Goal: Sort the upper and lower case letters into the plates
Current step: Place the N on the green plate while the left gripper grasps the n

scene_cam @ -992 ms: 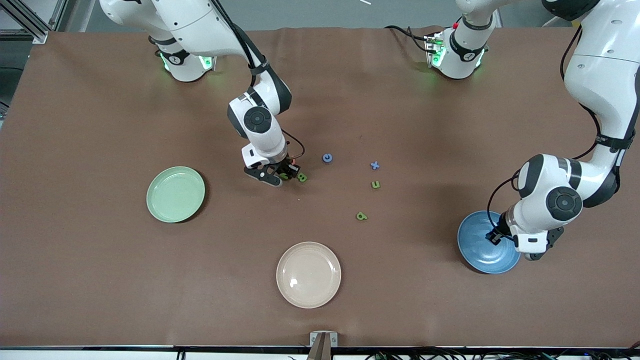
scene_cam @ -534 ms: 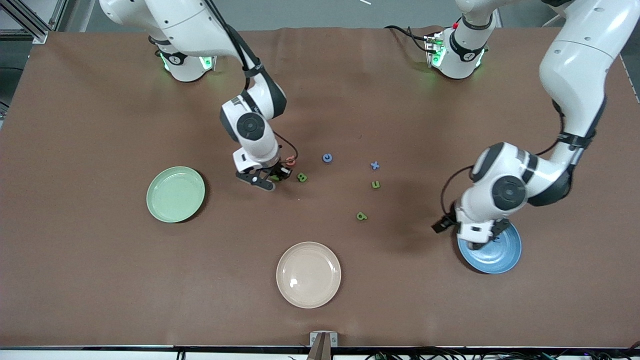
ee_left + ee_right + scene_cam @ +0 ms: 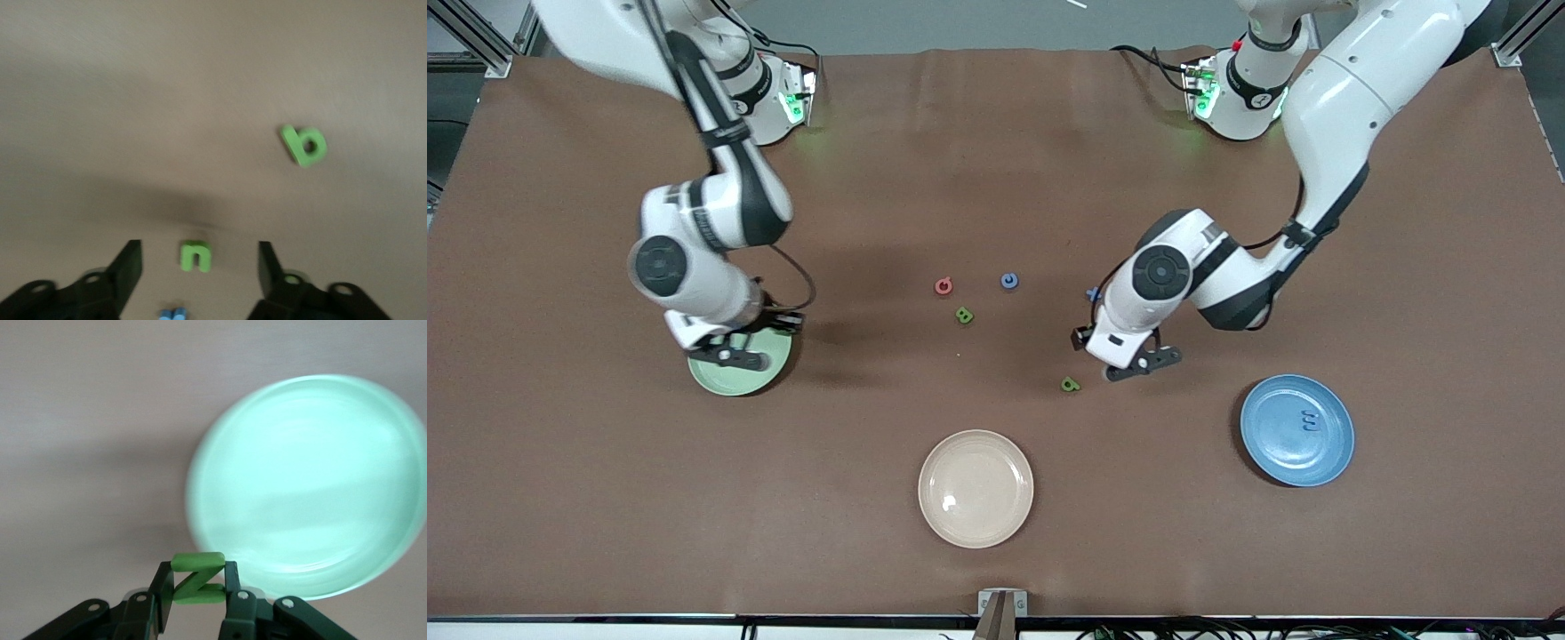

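Observation:
My right gripper (image 3: pixel 197 569) is shut on a green letter Z (image 3: pixel 198 579). It hangs over the rim of the mint green plate (image 3: pixel 727 382), which fills the right wrist view (image 3: pixel 307 487). My left gripper (image 3: pixel 199 247) is open above a green letter n (image 3: pixel 196 256) lying on the table between its fingers. A green b (image 3: pixel 304 144) lies a little off, nearer the front camera (image 3: pixel 1070 384). The blue plate (image 3: pixel 1280 444) holds a blue letter (image 3: pixel 1309 420). In the front view the left gripper (image 3: pixel 1138 363) is between the b and the blue plate.
A red letter (image 3: pixel 943 285), a blue c (image 3: pixel 1008 281) and a green B (image 3: pixel 964 315) lie mid-table. A blue x (image 3: pixel 1092 293) peeks out beside the left wrist. A cream-beige plate (image 3: pixel 975 488) sits near the front edge.
The right arm carried the green Z from the middle letters to over the mint plate. The left arm left the blue plate, where a blue letter now lies, and moved over the n.

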{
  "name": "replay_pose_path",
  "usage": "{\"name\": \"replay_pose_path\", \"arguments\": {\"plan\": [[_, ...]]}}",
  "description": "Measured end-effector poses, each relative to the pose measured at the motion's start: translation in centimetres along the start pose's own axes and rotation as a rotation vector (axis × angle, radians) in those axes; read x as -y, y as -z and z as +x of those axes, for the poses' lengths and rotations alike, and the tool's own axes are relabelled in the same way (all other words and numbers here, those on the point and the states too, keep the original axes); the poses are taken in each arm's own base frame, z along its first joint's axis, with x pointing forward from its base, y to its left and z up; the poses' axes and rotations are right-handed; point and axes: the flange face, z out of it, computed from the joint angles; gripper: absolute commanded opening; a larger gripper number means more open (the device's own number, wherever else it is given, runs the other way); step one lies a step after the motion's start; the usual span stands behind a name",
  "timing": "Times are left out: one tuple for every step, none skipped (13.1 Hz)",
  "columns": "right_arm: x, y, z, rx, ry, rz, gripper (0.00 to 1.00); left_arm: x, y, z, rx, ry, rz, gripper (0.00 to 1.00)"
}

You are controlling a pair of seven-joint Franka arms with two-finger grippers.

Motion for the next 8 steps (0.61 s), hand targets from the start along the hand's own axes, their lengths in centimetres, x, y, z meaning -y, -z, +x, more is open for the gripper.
{"name": "replay_pose_path", "arguments": {"plan": [[-3.1, -0.9, 0.2, 0.004, 0.011, 0.005, 0.0, 0.4, -1.2, -0.9, -0.003, -0.009, 0.002, 0.69], [-5.0, -1.9, 0.0, 0.001, 0.014, 0.007, 0.0, 0.8, -2.2, -1.5, -0.001, -0.004, 0.011, 0.65], [-5.7, -3.0, -0.4, -0.007, 0.014, 0.007, 0.0, 1.0, -2.7, -2.0, 0.004, 0.0, 0.017, 0.59], [-5.7, -3.9, -0.9, -0.022, 0.018, 0.007, 0.01, 1.0, -3.0, -2.4, 0.008, -0.004, 0.02, 0.55], [-5.4, -4.8, -1.4, -0.033, 0.026, 0.006, 0.01, 0.8, -3.1, -2.7, 0.01, -0.007, 0.021, 0.52], [-5.2, -5.6, -1.8, -0.033, 0.031, 0.005, 0.01, 0.8, -3.1, -2.8, 0.01, -0.008, 0.021, 0.5], [-5.1, -6.2, -2.0, -0.03, 0.033, 0.003, 0.02, 0.8, -3.1, -2.7, 0.008, -0.009, 0.02, 0.49], [-5.1, -6.7, -2.0, -0.025, 0.033, 0.001, 0.02, 0.9, -3.1, -2.6, 0.002, -0.012, 0.023, 0.44]]}}
